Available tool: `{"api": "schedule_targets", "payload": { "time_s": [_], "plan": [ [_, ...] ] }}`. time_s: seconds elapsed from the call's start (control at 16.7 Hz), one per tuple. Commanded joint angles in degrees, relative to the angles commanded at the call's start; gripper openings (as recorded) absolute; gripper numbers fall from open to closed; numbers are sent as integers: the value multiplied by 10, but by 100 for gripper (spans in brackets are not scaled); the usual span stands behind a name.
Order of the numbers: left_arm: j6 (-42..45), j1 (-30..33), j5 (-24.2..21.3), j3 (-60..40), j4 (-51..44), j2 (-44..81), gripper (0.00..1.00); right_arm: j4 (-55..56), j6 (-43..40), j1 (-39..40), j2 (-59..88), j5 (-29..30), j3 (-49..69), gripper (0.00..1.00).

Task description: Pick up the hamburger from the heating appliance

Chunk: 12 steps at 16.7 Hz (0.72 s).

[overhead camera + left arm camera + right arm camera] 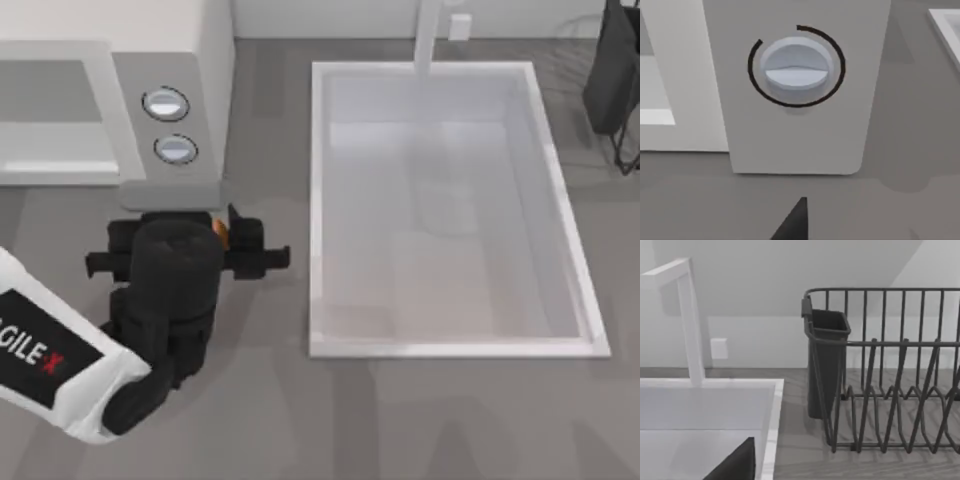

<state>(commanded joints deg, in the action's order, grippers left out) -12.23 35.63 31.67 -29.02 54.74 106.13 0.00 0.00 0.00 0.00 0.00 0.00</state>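
While the sink basin [450, 340] fills the table's right half, the heating appliance [205, 60] sits at far left, its two knobs [166, 103] facing front on the grey panel. Left arm [60, 365] reaches in from the lower left; left gripper [225, 232] sits just in front of the appliance's panel edge. No hamburger shows at the gripper or elsewhere in view. Jaw opening and grasp: cannot tell. Dish rack [890, 390] stands beside the basin.
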Motion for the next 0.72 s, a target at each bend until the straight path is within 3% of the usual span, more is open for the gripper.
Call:
{"api": "schedule_targets", "payload": {
  "time_s": [0.24, 0.54, 0.72],
  "plan": [
    [1, -1, -5, 30, 96, 72, 0, 0, 0, 0, 0, 0, 0, 100],
    [2, -2, -6, 35, 107, 81, 0, 0, 0, 0, 0, 0, 0, 100],
    [2, -2, -6, 35, 107, 81, 23, 0, 0, 0, 0, 0, 0, 100]
  ]
}}
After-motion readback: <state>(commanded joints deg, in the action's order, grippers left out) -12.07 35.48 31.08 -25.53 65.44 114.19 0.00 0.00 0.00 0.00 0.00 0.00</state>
